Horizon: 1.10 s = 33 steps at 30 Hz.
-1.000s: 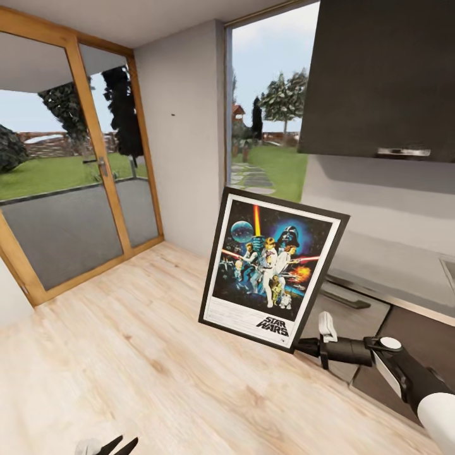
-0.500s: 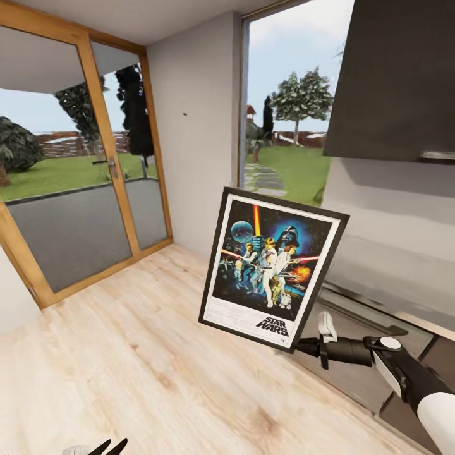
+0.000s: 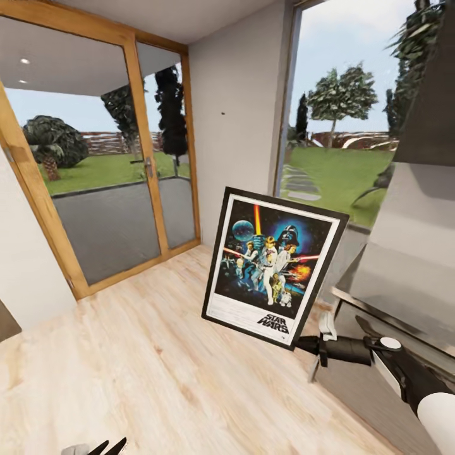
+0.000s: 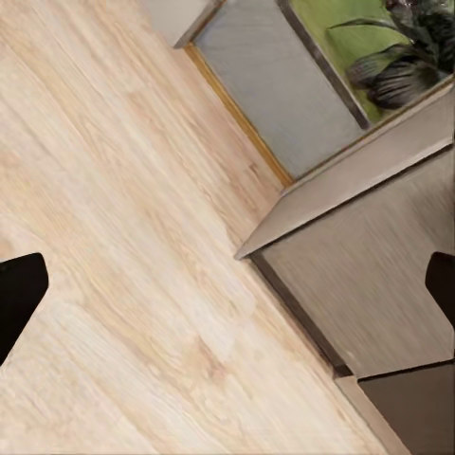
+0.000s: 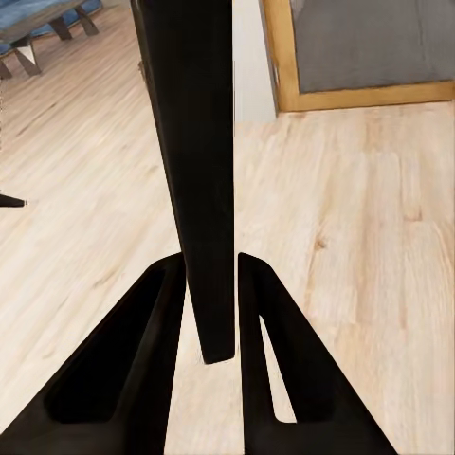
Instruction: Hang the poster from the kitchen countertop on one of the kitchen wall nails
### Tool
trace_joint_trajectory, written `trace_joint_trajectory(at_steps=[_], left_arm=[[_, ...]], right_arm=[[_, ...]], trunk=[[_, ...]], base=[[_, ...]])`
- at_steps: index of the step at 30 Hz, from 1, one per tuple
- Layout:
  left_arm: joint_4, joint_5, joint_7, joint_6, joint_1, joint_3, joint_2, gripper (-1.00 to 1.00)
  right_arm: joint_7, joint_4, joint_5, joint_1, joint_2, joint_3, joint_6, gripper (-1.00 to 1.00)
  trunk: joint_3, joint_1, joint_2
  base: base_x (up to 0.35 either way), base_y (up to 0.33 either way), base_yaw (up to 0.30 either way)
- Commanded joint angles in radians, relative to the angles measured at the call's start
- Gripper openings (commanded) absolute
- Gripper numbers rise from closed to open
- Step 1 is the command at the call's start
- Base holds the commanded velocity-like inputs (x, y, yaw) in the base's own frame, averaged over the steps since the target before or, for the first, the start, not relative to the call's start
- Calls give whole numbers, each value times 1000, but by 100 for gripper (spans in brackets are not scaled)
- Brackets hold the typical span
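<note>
poster (image 3: 275,268): black frame, white border, dark blue artwork, "star wars" logo at the bottom. held upright in the air above the wooden floor (image 3: 158,360), tilted a little, artwork facing the head camera. carried at its lower right corner.

right gripper (image 3: 304,344): at the end of a black and white arm coming in from the lower right. the right wrist view shows the two dark fingers (image 5: 156,351) clamped on either side of the poster's (image 5: 190,161) frame edge, seen end-on as a thin dark slat; both pads press against it with no gap.

left gripper (image 3: 110,447): low at the bottom edge of the head view, dark tips spread apart. in the left wrist view the fingers (image 4: 19,294) stand wide at opposite edges, nothing between them; beyond them floor, a grey cabinet front (image 4: 379,284) and glass with lawn outside.

wall nail (image 3: 222,114): small dark dot on the plain light grey wall panel between the glass door and the tall window, well above the poster's top edge and apart from it.

glass door (image 3: 120,189): wood-framed, to the left, garden and trees behind.

window (image 3: 341,126): tall, to the right of the nail wall, lawn outside.

cabinet run (image 3: 385,354): grey fronts, just beside the right arm.
</note>
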Motion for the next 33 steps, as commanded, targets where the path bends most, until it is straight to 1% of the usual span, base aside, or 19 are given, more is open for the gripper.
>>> trace_joint_trajectory(at_steps=[1,4,8,33], left_arm=[[1,-7,-2,-5,-1,8,0,100],[1,-7,-2,-5,-1,8,0,100],[1,-7,-1,-5,-1,8,0,100],[1,-7,-1,-5,-1,8,0,100]], right_arm=[[-5,1,-7,-1,-2,6,-7,-100],[-7,1,-8,-1,-2,6,-7,-100],[-9,1,-8,-1,-2,6,-7,-100],[-11,2,-9,-1,-2,8,-7,-100]], trunk=[[-2,1,-2],[-2,1,-2],[-2,1,-2],[-2,1,-2]], base=[[322,186,291],[320,190,247],[316,197,103],[310,211,5]])
